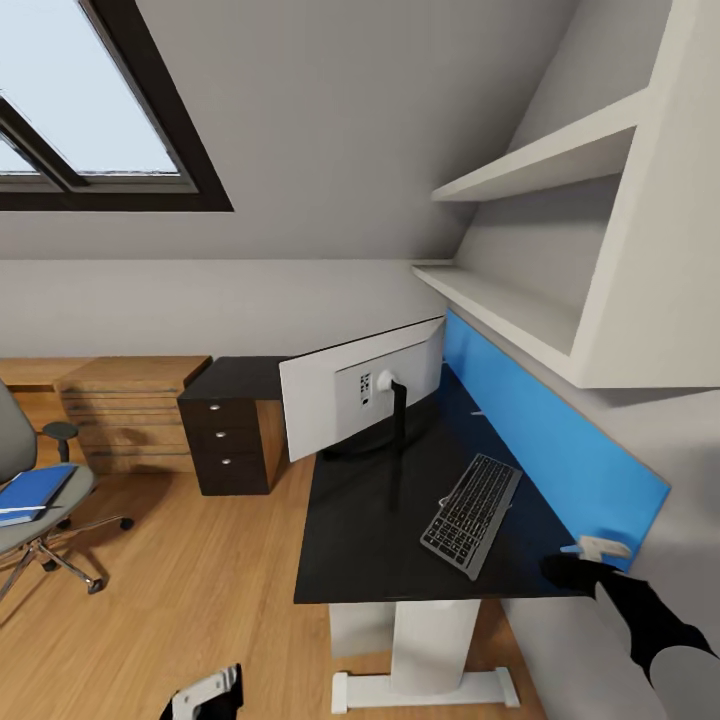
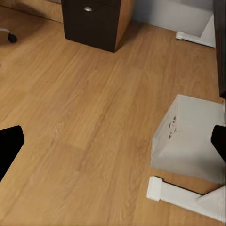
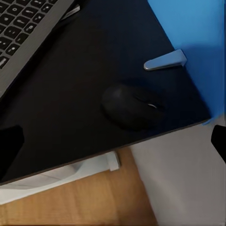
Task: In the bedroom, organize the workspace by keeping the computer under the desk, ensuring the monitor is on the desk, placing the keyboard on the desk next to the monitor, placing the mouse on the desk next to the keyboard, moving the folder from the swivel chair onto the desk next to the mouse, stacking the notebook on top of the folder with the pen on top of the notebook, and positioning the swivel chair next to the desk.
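Note:
The black desk (image 1: pixel 370 540) with its blue back panel carries the monitor (image 1: pixel 360 390), whose pale back faces me, and the keyboard (image 1: pixel 472 513) to its right. The dark mouse (image 3: pixel 132 106) lies on the desk's near right corner, apart from the keyboard (image 3: pixel 28 28). My right gripper (image 3: pixel 114 143) hovers open above the mouse, one dark finger at each side of the right wrist view; it is the dark shape (image 1: pixel 578 573) at that corner. The computer (image 2: pixel 188 141) stands under the desk. The blue folder (image 1: pixel 35 490) rests on the swivel chair (image 1: pixel 20 500). My left gripper (image 1: pixel 205 695) hangs open and empty over the floor.
A dark drawer cabinet (image 1: pixel 232 435) and a light wooden drawer chest (image 1: pixel 130 410) stand against the far wall. White shelves (image 1: pixel 540 160) overhang the desk at right. A grey bracket (image 3: pixel 165 61) sits by the blue panel. The desk's white foot (image 2: pixel 183 195) lies on the wood floor.

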You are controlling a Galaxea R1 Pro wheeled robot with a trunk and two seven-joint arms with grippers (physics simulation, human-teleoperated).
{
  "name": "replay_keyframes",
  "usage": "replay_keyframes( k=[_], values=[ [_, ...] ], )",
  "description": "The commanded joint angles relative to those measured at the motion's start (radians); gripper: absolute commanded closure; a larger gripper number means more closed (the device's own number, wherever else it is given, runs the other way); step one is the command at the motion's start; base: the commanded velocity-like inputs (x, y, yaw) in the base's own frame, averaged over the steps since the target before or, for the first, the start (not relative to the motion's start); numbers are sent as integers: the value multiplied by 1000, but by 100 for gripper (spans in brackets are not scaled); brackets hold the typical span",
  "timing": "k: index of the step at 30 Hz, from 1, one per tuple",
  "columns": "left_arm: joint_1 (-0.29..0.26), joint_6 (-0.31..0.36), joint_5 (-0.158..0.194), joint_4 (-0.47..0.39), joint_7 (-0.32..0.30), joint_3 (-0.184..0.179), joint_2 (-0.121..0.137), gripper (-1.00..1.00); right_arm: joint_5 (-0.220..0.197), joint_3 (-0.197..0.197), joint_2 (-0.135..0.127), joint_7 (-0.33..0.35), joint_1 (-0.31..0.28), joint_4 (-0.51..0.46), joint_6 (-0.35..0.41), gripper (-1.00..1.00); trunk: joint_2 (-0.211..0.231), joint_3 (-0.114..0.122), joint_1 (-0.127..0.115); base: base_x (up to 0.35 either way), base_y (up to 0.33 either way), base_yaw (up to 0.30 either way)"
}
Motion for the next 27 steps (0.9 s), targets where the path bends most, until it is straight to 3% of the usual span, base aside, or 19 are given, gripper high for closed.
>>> replay_keyframes(
  k=[1,5,7,8,9,15,20,27],
  values=[
    [12,12,9,-29,5,-4,4,-100,-3,-8,0,5,0,-2,9,-100,-1,-2,0,0,0,0],
    [73,140,38,-191,5,-3,36,-100,-5,-15,1,5,-1,-4,16,-100,-1,-2,0,0,0,0],
    [117,217,105,-306,5,-3,80,-100,-7,-17,1,5,-1,-4,17,-100,-1,-2,0,0,0,0],
    [151,267,182,-385,5,-5,137,-100,-9,-18,1,5,-1,-5,18,-100,-1,-2,0,0,0,0],
    [160,280,205,-408,5,-6,157,-100,-9,-21,1,4,-1,-8,18,-100,-1,-2,0,0,0,0],
    [174,297,238,-439,5,-7,187,-100,-8,-57,2,4,-1,-34,19,-100,-15,-8,8,0,0,0],
    [178,299,247,-447,5,-7,194,-100,-8,-95,4,3,-1,-50,19,-100,-50,-24,27,0,0,0],
    [179,278,249,-447,19,-7,193,-100,-7,-101,5,3,-1,-55,17,-100,-99,-45,54,0,0,0]
  ],
)
